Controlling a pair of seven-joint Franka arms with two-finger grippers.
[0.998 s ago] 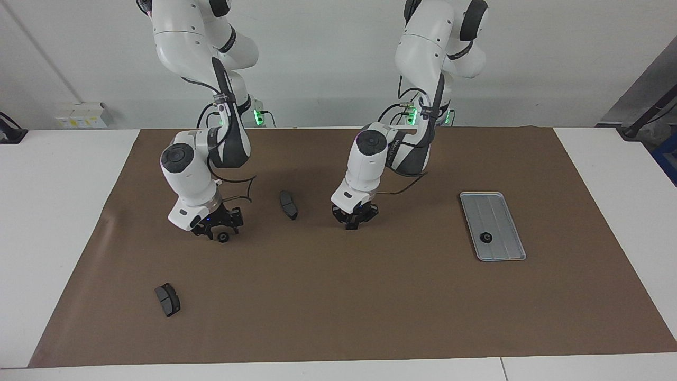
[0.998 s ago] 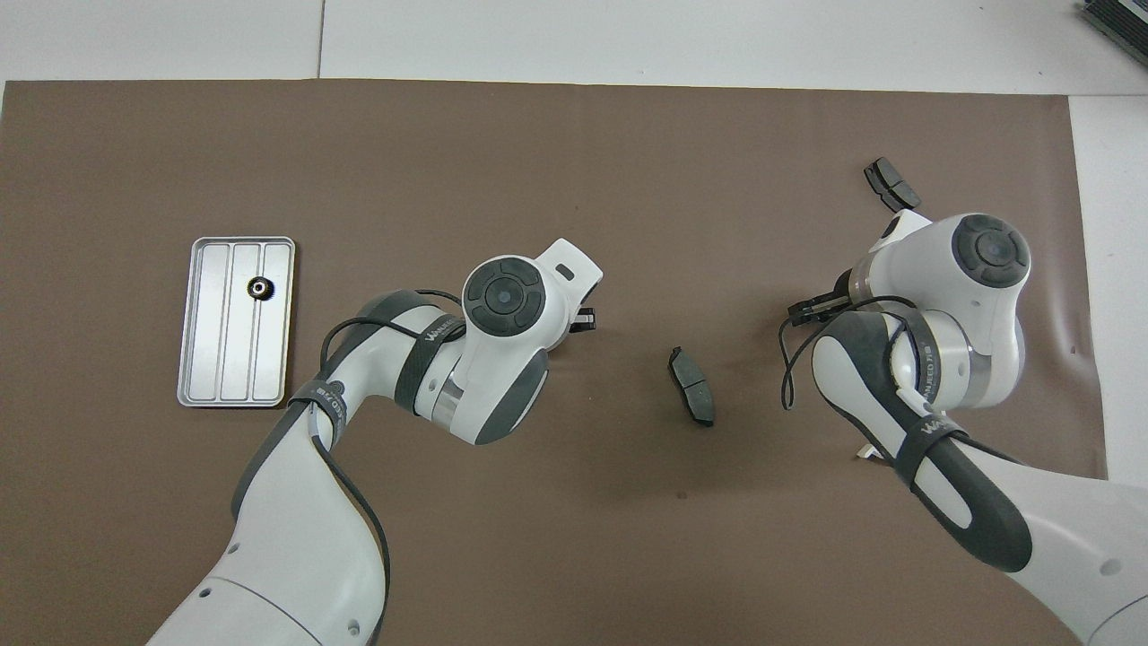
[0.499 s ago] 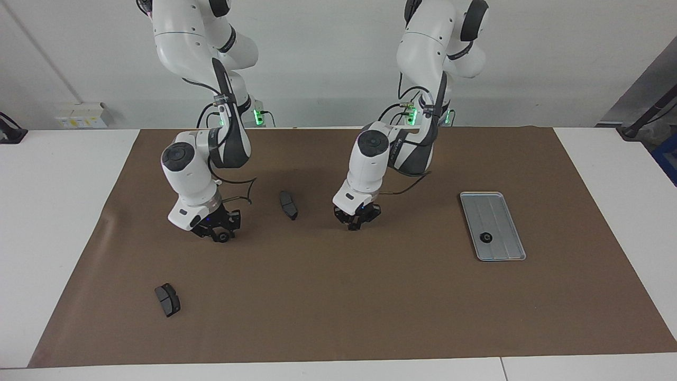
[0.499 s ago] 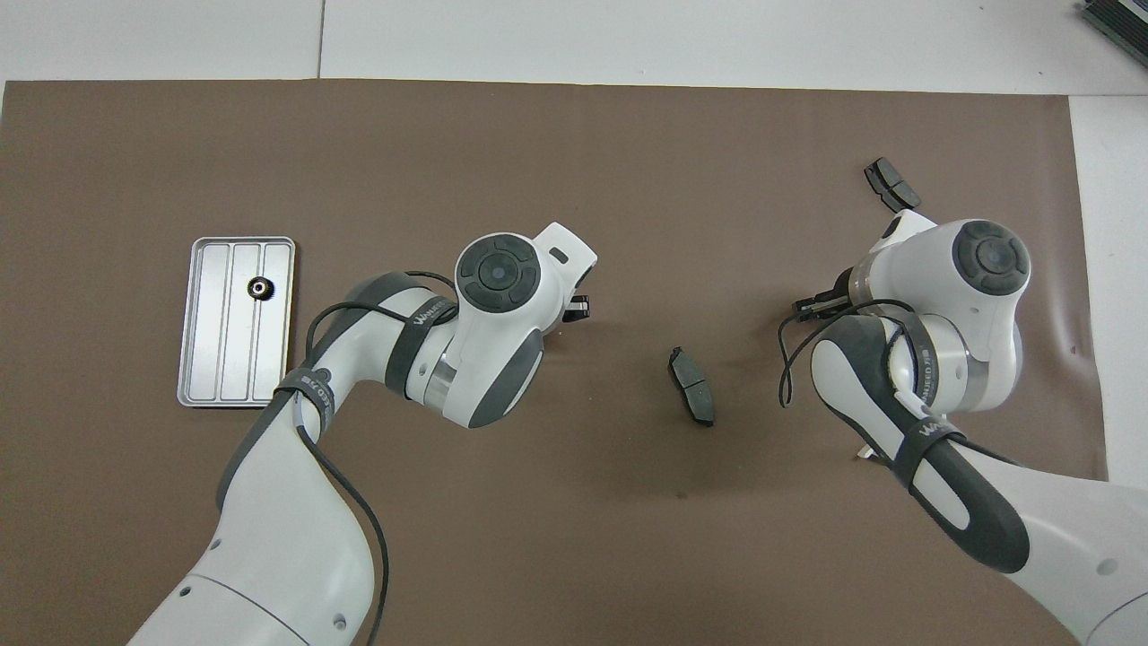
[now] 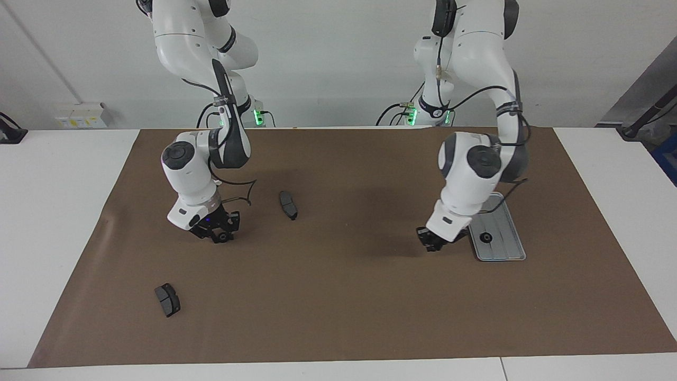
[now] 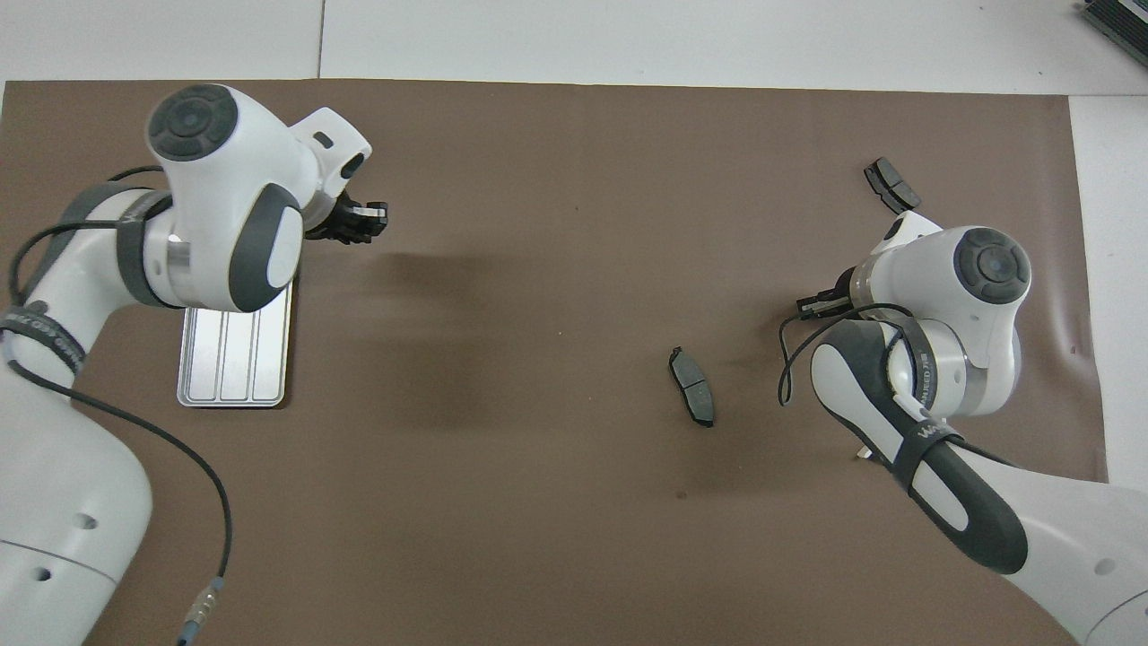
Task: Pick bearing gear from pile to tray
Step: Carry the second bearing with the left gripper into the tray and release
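right claw (image 5: 219, 236) closes on gear (image 5: 224, 237) on mat (image 5: 338, 296)

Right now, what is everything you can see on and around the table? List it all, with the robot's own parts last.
table: 1, white, under everything.
mat: 1, brown, covering most of the table.
tray: 1, silver-grey, on the mat toward the left arm's end.
gear: 1 in plain sight, black, lying in the tray.
brake pads: 2, dark grey, on the mat; one about midway between the arms, the other farther from the robots, toward the right arm's end.
right pincer: 1, black, down low at the mat at the right arm's end.
left pincer: 1, black, over the mat just beside the tray.
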